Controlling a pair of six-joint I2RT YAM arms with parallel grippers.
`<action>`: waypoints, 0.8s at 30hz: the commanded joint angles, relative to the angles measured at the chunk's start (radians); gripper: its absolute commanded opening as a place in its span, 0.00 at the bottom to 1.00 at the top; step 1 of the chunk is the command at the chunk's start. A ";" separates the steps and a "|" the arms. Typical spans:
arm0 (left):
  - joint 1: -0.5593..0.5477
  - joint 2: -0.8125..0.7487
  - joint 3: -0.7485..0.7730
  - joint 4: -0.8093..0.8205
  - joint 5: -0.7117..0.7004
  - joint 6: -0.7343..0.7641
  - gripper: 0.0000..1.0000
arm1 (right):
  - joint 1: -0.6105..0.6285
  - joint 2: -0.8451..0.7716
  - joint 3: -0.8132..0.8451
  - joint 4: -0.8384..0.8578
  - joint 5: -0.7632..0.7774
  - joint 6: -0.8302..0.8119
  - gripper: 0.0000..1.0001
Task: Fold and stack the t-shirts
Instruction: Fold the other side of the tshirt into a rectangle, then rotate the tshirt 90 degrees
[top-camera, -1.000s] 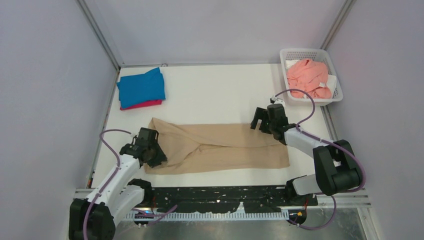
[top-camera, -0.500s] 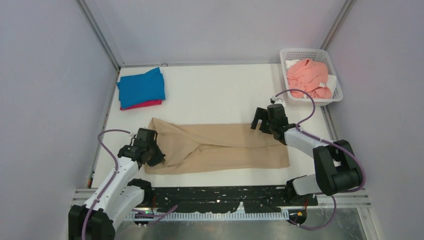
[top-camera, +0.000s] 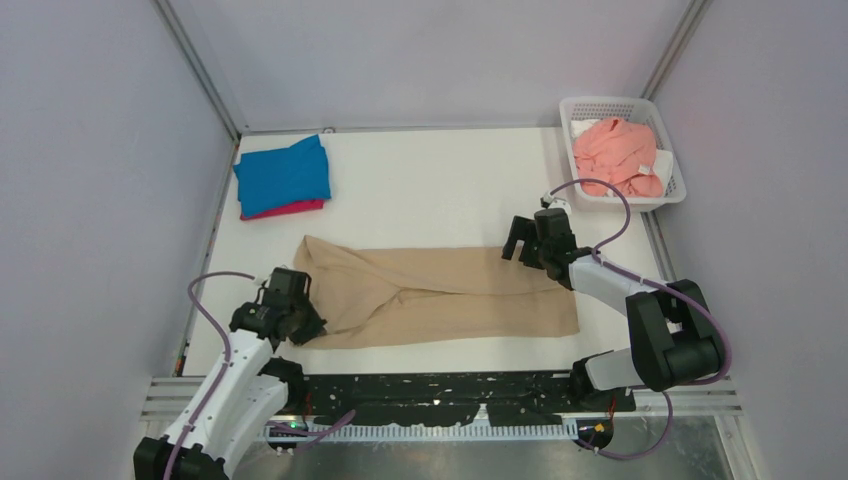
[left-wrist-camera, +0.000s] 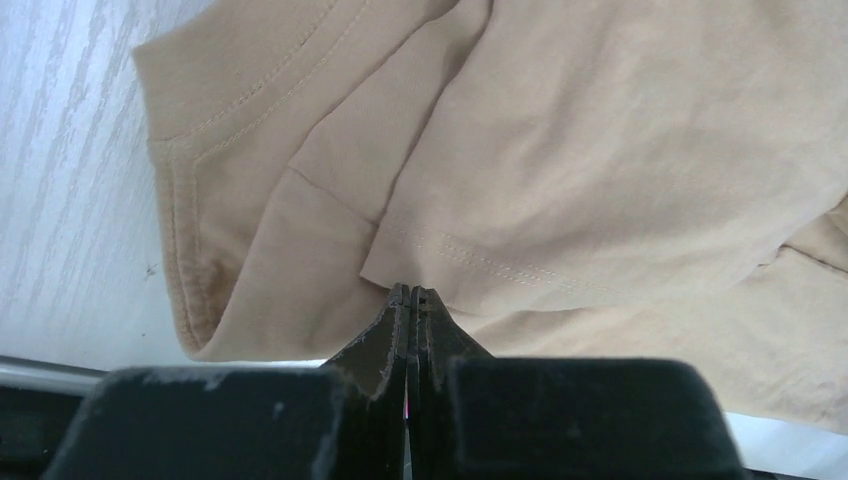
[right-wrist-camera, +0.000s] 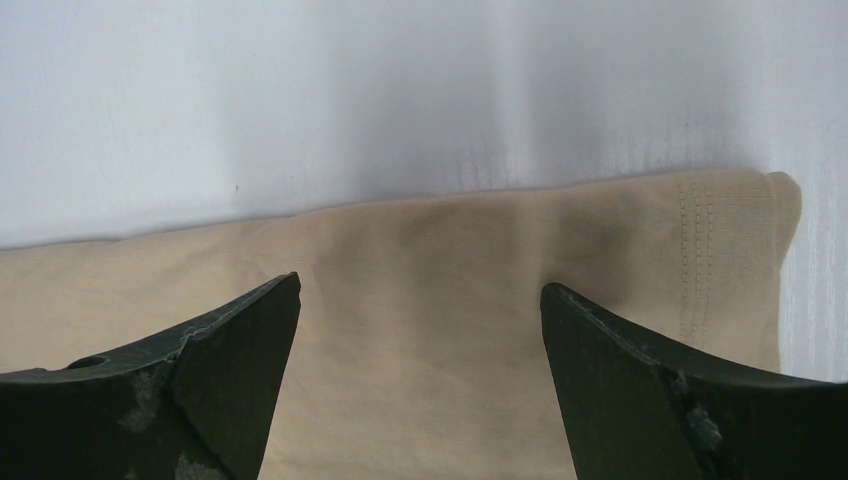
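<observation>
A tan-beige t-shirt (top-camera: 440, 295) lies flat as a long folded strip across the near middle of the table. My left gripper (top-camera: 300, 322) is shut at its near left corner, the tips (left-wrist-camera: 412, 290) resting against a folded flap of the tan cloth (left-wrist-camera: 600, 150), and no cloth shows between the jaws. My right gripper (top-camera: 520, 243) hangs open over the shirt's far right edge (right-wrist-camera: 450, 330), holding nothing. A folded bright blue t-shirt (top-camera: 283, 175) lies on a magenta-red one (top-camera: 290, 210) at the far left. A salmon pink t-shirt (top-camera: 620, 155) sits crumpled in the basket.
The white mesh basket (top-camera: 610, 102) stands at the far right corner. Grey walls close in the table on the left, back and right. A black strip (top-camera: 440, 395) runs along the near edge between the arm bases.
My left gripper has shut. The right arm and the shirts have not moved.
</observation>
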 joint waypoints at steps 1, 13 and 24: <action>0.004 0.006 0.022 -0.001 -0.020 -0.029 0.00 | -0.001 -0.007 0.034 0.014 0.026 -0.003 0.95; 0.004 0.226 0.099 0.328 0.138 -0.026 0.62 | -0.051 0.104 0.122 -0.087 0.027 0.033 0.95; 0.003 0.561 0.293 0.421 0.141 0.021 0.95 | -0.106 0.343 0.366 -0.165 0.027 0.051 0.96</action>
